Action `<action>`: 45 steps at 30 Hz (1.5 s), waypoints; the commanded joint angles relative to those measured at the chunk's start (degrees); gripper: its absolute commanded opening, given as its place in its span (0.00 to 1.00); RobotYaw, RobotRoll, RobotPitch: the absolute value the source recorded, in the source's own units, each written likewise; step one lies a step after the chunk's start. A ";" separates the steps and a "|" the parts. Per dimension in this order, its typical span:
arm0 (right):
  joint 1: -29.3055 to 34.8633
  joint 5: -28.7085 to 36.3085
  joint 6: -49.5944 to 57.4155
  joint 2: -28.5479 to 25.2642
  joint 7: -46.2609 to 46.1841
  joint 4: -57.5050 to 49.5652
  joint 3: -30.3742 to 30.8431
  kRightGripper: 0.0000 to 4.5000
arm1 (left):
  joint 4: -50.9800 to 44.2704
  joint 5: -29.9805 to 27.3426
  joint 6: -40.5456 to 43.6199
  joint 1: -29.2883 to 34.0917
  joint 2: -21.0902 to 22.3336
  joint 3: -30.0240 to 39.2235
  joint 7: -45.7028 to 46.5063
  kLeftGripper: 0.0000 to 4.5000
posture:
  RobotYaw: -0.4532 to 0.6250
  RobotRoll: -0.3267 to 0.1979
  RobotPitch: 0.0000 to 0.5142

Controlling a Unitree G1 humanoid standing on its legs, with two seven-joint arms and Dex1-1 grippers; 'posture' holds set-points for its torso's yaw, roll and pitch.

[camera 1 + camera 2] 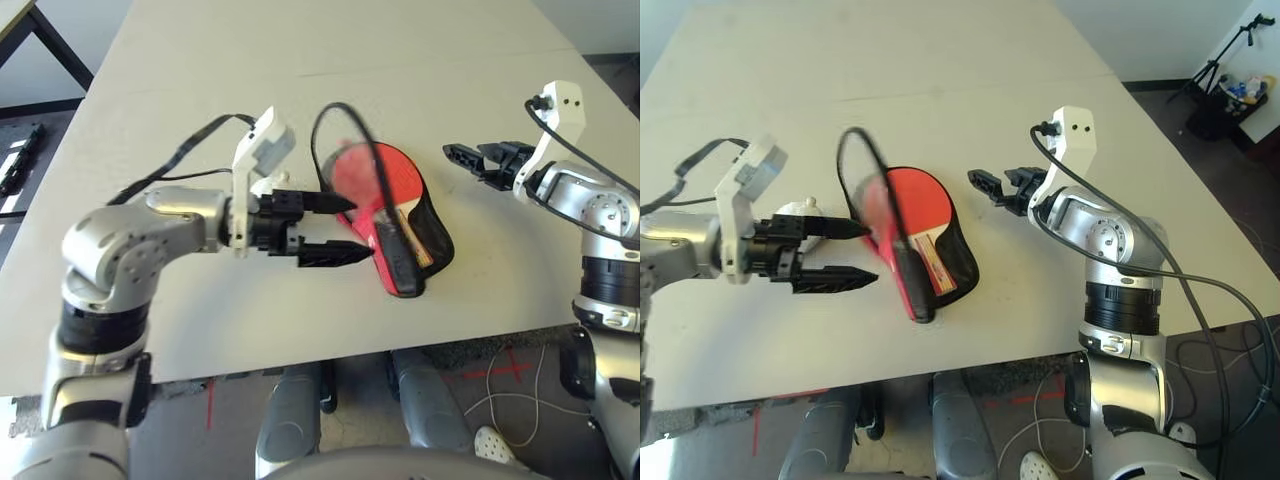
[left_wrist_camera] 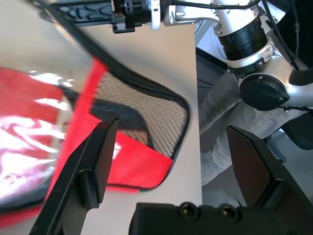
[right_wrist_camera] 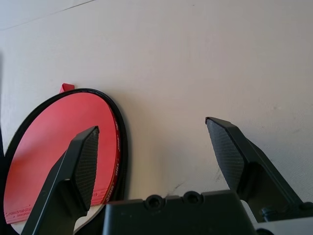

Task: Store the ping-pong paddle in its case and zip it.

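The case (image 1: pixel 436 238), red and black, lies open near the table's front middle. The ping-pong paddle (image 1: pixel 392 178) rests inside it, red face up, with its pale handle (image 1: pixel 935 262) pointing toward the front edge. The case's upper flap (image 1: pixel 345 150) stands raised and blurred, and its mesh panel (image 2: pixel 151 115) faces my left wrist camera. My left gripper (image 1: pixel 358 228) is open at the case's left side, its upper finger against the raised flap. To the right of the case my right gripper (image 1: pixel 460 155) hovers open and apart from it, pointing past the case's back end.
The pale table (image 1: pixel 300 60) stretches far behind the case. Its front edge (image 1: pixel 300 362) runs just below the case. A small pale lump (image 1: pixel 798 209) lies behind my left fingers. Cables and red tape marks lie on the floor below.
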 commanded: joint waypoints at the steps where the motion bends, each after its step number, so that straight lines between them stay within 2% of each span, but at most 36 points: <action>1: 0.27 0.55 0.32 0.24 -0.38 0.16 -1.92 1.00 | 1.57 3.51 -3.10 0.26 -2.55 -1.83 3.76 1.00 | 0.33 0.62 0.45; 3: 0.03 1.37 0.82 0.11 -0.31 0.18 -3.19 1.00 | 1.87 5.71 -4.81 1.11 -3.01 -3.21 4.74 1.00 | 0.33 0.62 0.45; 9: 0.33 3.07 4.53 -2.08 1.52 -1.20 -3.68 1.00 | 0.86 7.25 -6.03 2.63 2.48 -3.33 1.73 1.00 | 0.33 0.62 0.46; 14: 1.34 7.40 13.67 -5.86 8.10 -3.62 0.18 1.00 | -0.22 6.98 -5.49 3.27 8.42 -2.30 -1.30 1.00 | 0.33 0.62 0.46; 19: 2.65 8.19 18.65 -8.20 11.17 -4.65 3.69 1.00 | -1.80 7.17 -6.16 4.31 13.66 -1.70 -3.69 1.00 | 0.34 0.62 0.46; 25: 4.32 8.91 23.32 -7.35 12.03 -5.81 5.13 1.00 | -2.77 6.56 -6.02 4.16 16.08 -0.10 -4.51 1.00 | 0.35 0.62 0.46; 34: 4.93 8.11 30.77 -3.83 10.22 -5.97 6.61 1.00 | -2.78 6.82 -6.19 4.01 16.61 -0.07 -5.12 1.00 | 0.35 0.62 0.48; 37: 5.50 7.91 32.45 -2.93 9.82 -5.91 6.68 0.87 | -2.59 7.01 -6.44 4.16 16.76 -0.03 -5.36 1.00 | 0.35 0.62 0.48; 45: 4.90 5.98 33.87 -0.60 7.57 -2.45 4.18 0.31 | -2.47 7.23 -6.81 4.64 17.15 0.00 -5.70 1.00 | 0.35 0.62 0.48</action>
